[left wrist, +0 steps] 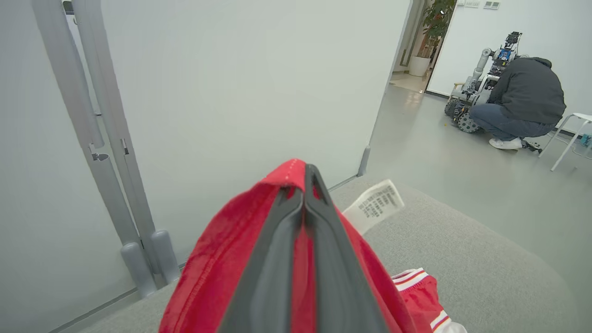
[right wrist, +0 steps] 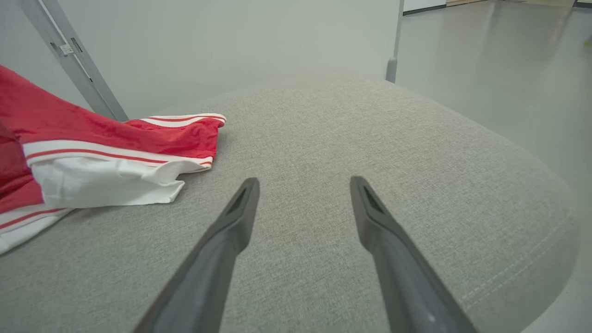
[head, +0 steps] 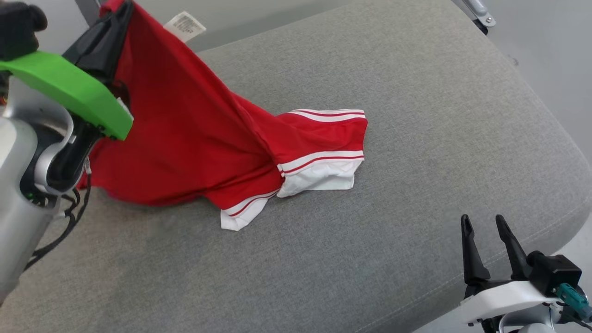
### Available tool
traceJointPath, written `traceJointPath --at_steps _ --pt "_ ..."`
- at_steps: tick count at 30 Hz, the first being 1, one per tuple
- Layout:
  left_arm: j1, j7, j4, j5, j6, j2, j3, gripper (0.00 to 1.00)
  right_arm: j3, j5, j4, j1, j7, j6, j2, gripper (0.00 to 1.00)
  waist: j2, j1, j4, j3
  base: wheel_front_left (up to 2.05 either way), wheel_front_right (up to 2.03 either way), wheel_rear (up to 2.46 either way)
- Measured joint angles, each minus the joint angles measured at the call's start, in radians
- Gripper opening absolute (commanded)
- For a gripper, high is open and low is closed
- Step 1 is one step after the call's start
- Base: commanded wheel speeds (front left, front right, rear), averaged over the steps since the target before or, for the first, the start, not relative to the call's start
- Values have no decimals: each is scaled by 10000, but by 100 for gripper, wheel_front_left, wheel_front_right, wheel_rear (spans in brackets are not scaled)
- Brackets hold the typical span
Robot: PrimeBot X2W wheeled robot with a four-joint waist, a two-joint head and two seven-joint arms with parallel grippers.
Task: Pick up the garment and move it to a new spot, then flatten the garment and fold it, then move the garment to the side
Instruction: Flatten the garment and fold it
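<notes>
- At the far left of the head view, your left arm carries a green bracket (head: 69, 88) above its silver wrist.
- Your left hand (left wrist: 305, 180) is clenched on the garment (head: 185, 129): in the left wrist view the two dark fingers press together with red cloth pinched between them and bunched over their tips.
- The garment is red. Its gripped edge is lifted off the grey cushion (head: 416, 138) at the upper left, and the cloth slopes down from there to the right, stretched in long folds.
- A white label (head: 185, 25) with printed lines sticks out from the raised edge, just beside the left hand's fingers.
- The garment's lower part lies on the cushion near the middle. Its white-striped ends (head: 319, 162) rest crumpled there, with the white inner side turned out.
- To the right of the garment, the cushion is bare grey fabric.
- Your right hand (head: 482, 219) sits at the lower right, released, fingers spread apart and grasping nothing. It is low over the cushion's near edge, well apart from the garment.
- Far right in the left wrist view, a person (left wrist: 527, 92) crouches on the floor beside another robot (left wrist: 481, 78).
</notes>
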State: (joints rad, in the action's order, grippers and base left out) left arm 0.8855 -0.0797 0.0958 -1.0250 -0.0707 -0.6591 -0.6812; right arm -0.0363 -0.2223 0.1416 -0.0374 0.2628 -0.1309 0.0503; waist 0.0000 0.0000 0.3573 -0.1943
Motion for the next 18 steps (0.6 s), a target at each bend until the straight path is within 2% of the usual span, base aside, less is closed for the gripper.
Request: traceJointPath --at_steps 3,6,8,11,14,18 --pt "387 748 460 407 650 268 -59 0 -67 -56 71 -112 0 2 -2 100 0 0 58 -90 0 0 0" --pt "105 1647 602 892 1062 155 -188 0 -173 -29 107 -217 0 2 -8 100 0 0 -6 -50 0 0 0" --pt "-592 2153 366 1220 1072 -182 -368 0 -305 56 104 -266 0 0 2 100 0 0 -103 -2 0 0 0" --pt "-2472 2790 -449 788 1026 -447 -403 0 -458 278 23 -404 0 2 -6 100 0 0 -372 87 0 0 0" --pt "-4595 3206 -1348 272 708 -915 -286 0 -640 506 -65 -488 0 2 0 100 0 0 -805 180 0 0 0" --pt "-7057 3379 -1814 -46 428 -811 -82 0 -721 673 -142 -442 0 2 0 100 0 0 -1415 225 0 0 0"
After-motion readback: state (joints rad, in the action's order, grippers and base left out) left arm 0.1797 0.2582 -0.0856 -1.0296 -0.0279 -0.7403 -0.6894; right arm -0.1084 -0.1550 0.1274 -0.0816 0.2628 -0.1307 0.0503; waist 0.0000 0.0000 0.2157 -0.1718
